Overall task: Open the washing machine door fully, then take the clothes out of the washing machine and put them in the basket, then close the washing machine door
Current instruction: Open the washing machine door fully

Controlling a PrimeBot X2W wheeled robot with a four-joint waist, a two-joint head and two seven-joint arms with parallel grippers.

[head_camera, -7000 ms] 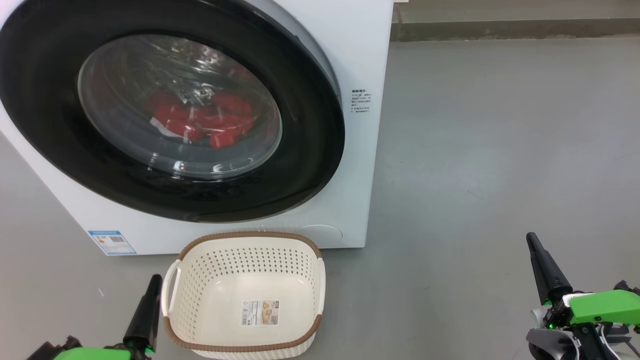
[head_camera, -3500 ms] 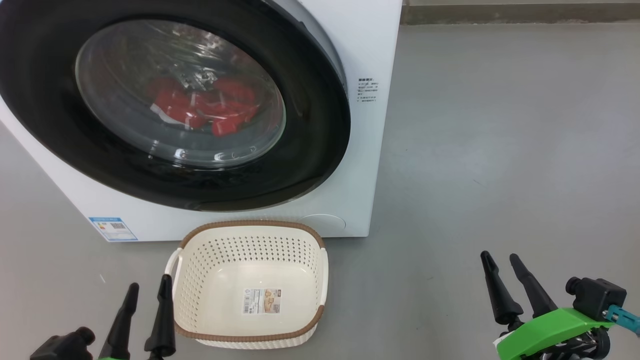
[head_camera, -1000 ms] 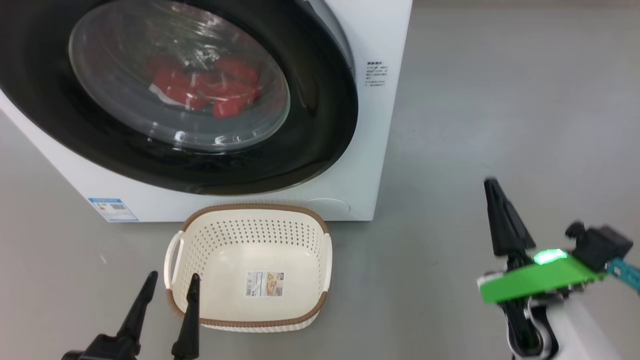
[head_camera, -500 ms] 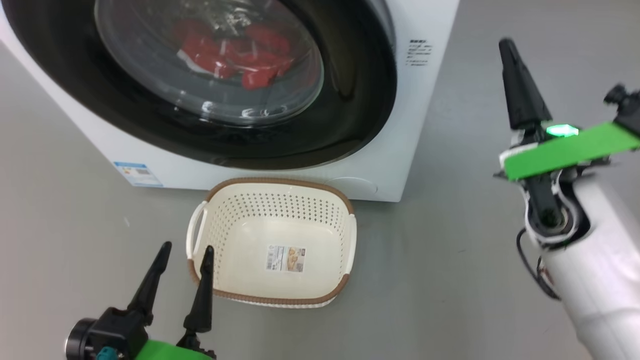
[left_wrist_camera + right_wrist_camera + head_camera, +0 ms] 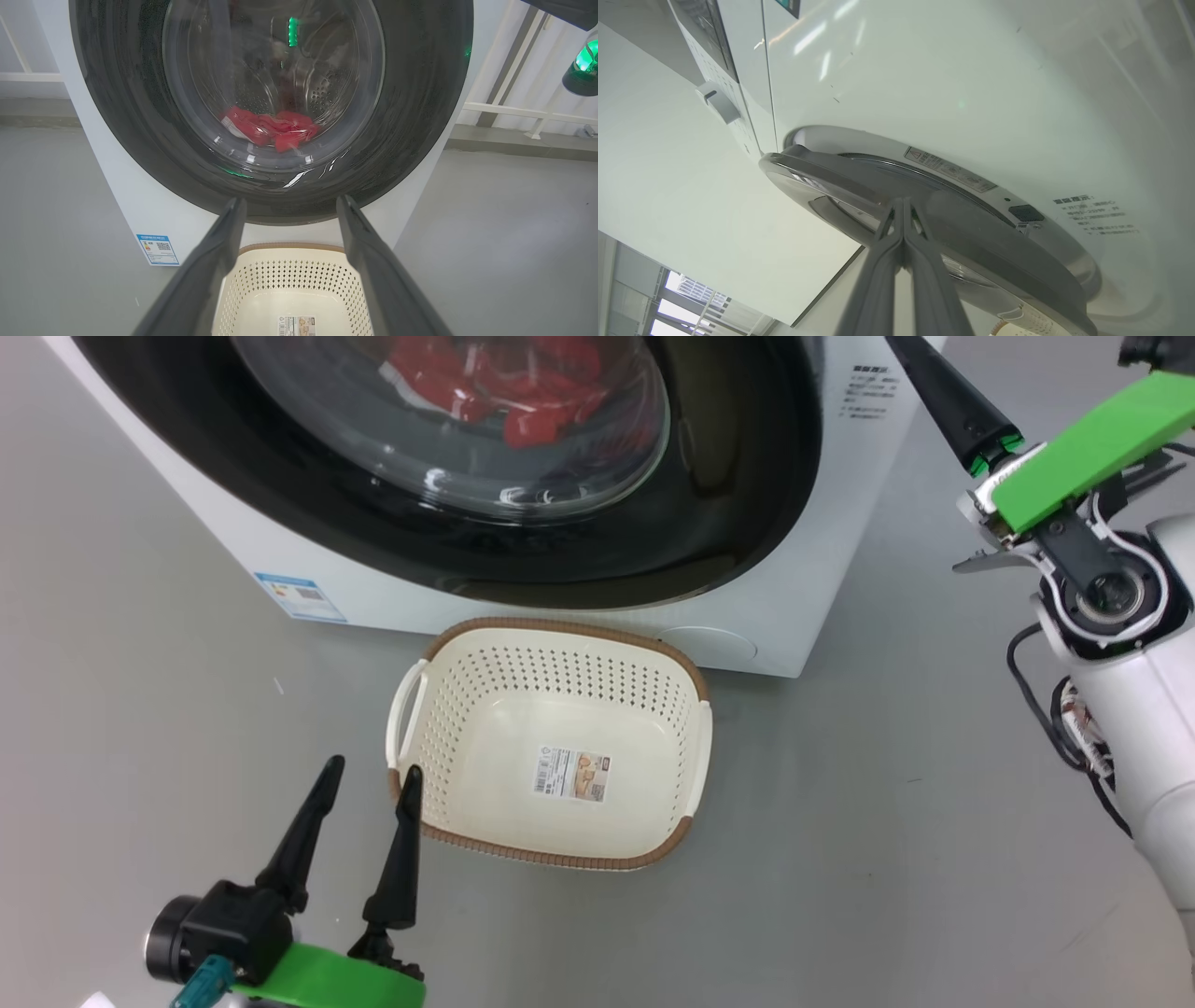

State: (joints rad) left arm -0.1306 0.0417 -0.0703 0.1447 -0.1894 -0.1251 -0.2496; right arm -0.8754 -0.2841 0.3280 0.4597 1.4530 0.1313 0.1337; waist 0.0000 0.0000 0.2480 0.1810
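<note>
The right gripper [image 5: 903, 205] has come up from low on the floor [image 5: 887, 821] side to the right edge of the door [image 5: 728, 504]. Its fingers are pressed tight together, holding nothing, and in the right wrist view their tips sit at the door's rim, aimed at the gap between it and the white front of the machine [image 5: 840, 523]. That looks like the lead-in to prying or hooking the door open, so the first step is about to start, not done: the door stands only slightly ajar, and the clothes [image 5: 523, 383] are inside the drum behind the glass. The basket [image 5: 560, 635] stands empty on the floor just before the machine. The left gripper [image 5: 371, 773] hangs by the basket's near left corner, fingers spread wide and empty; whether one finger touches the rim cannot be told. Against the earliest frame the whole head view has slid — the camera moved, not the basket or machine — and the right fingers, apart a few seconds back, are now closed.
</note>
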